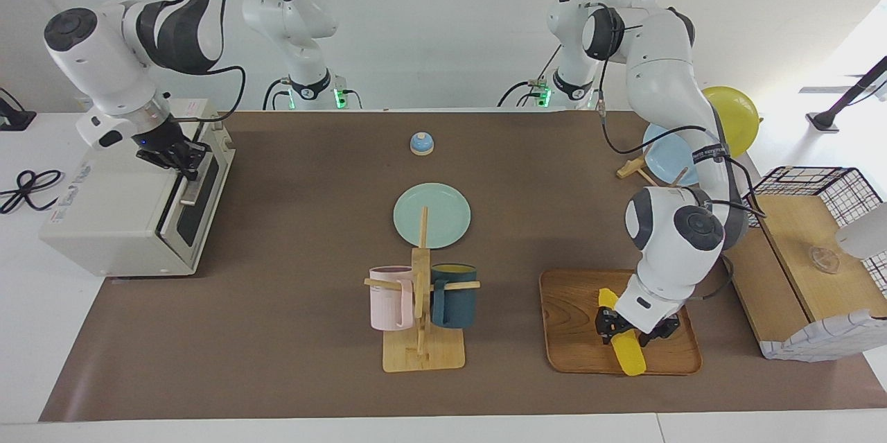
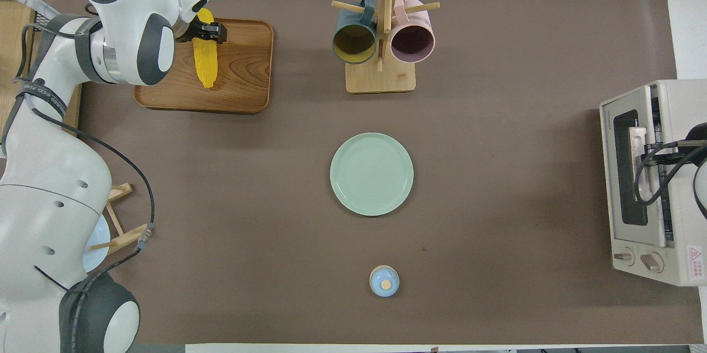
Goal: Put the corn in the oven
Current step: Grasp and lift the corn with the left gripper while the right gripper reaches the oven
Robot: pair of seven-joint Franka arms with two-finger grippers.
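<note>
The yellow corn (image 1: pixel 629 354) (image 2: pixel 205 66) lies on the wooden tray (image 1: pixel 575 332) (image 2: pixel 243 82) toward the left arm's end of the table. My left gripper (image 1: pixel 627 329) (image 2: pixel 205 33) is down on the cob's thick end, its fingers still open but starting to close from both sides. The cream-white oven (image 1: pixel 118 221) (image 2: pixel 679 93) stands at the right arm's end. My right gripper (image 1: pixel 181 157) (image 2: pixel 647 147) is shut on the bar handle (image 1: pixel 190 183) (image 2: pixel 635 159) of the oven door (image 1: pixel 195 211) (image 2: pixel 627 187). That door is tipped open a crack at its top, and a strip of the wire rack shows there.
A wooden mug rack (image 1: pixel 421 304) (image 2: pixel 380 38) with a pink and a dark blue mug stands mid-table. Nearer the robots lie a green plate (image 1: pixel 432 214) (image 2: pixel 371 173) and a small blue knob (image 1: pixel 421 143) (image 2: pixel 384 281). A blue plate (image 1: pixel 665 145) leans on a stand by the left arm.
</note>
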